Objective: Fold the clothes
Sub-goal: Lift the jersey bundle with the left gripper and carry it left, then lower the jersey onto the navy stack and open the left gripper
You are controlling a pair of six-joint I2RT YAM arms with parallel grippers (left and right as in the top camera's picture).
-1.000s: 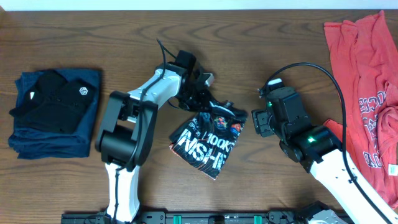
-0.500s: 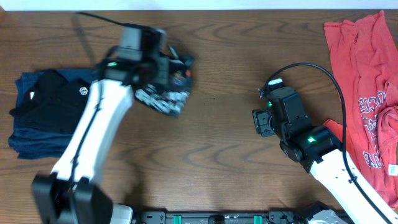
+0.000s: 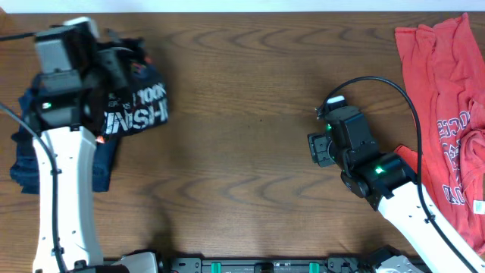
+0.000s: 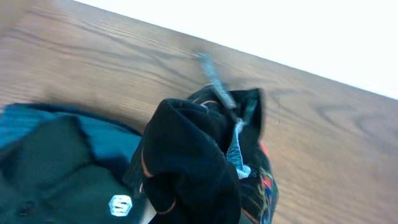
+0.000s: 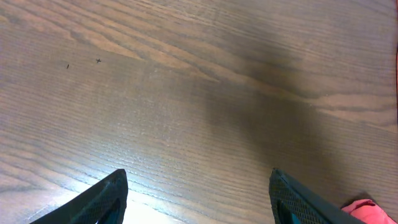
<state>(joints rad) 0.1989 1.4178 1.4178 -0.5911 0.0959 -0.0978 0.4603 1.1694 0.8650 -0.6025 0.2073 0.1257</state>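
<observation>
The left fingers (image 3: 112, 62), clenched on the folded black shirt (image 3: 135, 102), have swung it across the bench (image 3: 242, 91) and hold it above the dark pile (image 3: 26, 163). Looks ready to stack. Right fingers (image 3: 317, 149) gape idle; red shirts (image 3: 439, 91) wait unfolded.

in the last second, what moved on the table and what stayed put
The left claw, shut on the folded black shirt, carried it from the middle of the table leftward to above the stack of dark folded clothes, without letting go. The right claw stayed open over bare wood, and the red T-shirts at the right edge did not move.
</observation>
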